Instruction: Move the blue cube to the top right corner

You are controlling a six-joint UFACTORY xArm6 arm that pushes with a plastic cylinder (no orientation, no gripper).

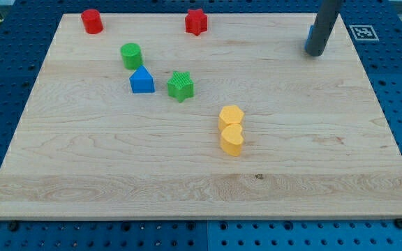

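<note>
My tip [316, 53] sat near the surface's [201, 188] top right corner, the blue cube [310, 36] touching it at 11 o'clock, mostly hidden; no fingers, nothing held.

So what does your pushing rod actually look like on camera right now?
A straight, smooth, dark grey rod with a round cross-section, entering from the view's top edge. My tip ends blunt, with no markings, cables or sleeve visible. A sliver of a blue block peeks from behind its left side.
</note>
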